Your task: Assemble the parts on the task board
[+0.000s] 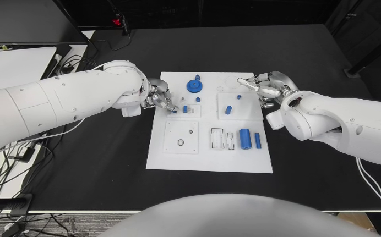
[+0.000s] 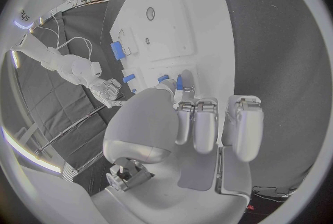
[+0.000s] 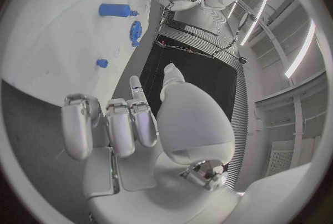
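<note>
Progress looks partial; a blue gear (image 1: pixel 194 86) and a few pegs are seated near the board (image 1: pixel 208 160) top, two cylinders (image 1: pixel 246 137) left loose lower right; left hand (image 1: pixel 160 99) pinches a small blue peg (image 1: pixel 174 109) at the board's left edge; right hand (image 1: pixel 264 87) fingers curled, nothing held.

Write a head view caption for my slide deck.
Both hands, left hand and right hand, work at the white task board with its blue parts.

I can't read any text, label, brand or number from here; the white board (image 1: pixel 210 160) on the bench carries only outlines and marks too small to make out.
</note>
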`<action>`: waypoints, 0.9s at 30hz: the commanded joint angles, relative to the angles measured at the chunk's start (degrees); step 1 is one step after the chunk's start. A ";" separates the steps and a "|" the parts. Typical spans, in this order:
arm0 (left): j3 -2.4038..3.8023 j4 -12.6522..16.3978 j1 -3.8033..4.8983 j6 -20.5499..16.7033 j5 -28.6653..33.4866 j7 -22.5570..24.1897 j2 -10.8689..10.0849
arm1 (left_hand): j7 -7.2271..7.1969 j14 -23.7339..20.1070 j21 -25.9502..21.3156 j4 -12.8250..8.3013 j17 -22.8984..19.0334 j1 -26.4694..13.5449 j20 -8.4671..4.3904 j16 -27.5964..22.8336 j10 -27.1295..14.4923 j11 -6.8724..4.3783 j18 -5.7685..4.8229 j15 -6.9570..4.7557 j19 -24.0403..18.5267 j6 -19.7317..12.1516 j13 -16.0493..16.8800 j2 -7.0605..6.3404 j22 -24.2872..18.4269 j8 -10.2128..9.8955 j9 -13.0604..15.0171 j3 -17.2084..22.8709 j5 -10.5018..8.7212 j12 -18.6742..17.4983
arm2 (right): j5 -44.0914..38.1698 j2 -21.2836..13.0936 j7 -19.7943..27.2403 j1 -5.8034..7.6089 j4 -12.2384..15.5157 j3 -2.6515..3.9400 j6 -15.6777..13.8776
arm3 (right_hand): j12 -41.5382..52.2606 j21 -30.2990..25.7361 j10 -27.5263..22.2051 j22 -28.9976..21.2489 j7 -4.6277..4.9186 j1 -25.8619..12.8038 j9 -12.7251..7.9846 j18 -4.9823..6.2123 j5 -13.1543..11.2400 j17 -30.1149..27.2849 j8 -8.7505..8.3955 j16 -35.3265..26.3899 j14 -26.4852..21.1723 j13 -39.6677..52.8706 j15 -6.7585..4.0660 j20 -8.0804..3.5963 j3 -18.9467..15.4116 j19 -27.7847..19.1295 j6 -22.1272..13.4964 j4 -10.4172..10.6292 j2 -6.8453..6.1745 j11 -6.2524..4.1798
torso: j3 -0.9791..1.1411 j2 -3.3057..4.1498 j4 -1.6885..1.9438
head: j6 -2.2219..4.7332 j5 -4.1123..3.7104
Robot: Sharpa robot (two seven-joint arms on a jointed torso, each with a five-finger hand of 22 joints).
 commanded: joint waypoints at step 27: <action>-0.13 -0.35 -0.43 -0.35 -0.08 1.79 0.25 | -0.08 5.99 0.18 -0.83 15.10 -23.59 -1.28 0.05 6.32 0.40 -0.81 0.22 5.99 0.40 14.95 2.56 15.08 0.00 0.50 -16.19 -19.32 -0.14 | -0.13 -0.07 0.31 0.05 0.08 0.02 -0.02 | 0.15 -0.20 6.07 12.21 0.10 0.12 0.05 0.75 0.30 15.09 0.27 0.14 5.95 15.08 -0.27 -0.01 -0.30 -0.03 -0.48 0.01 0.28 -0.12 | -0.01 0.00 0.01 | 0.12 -0.20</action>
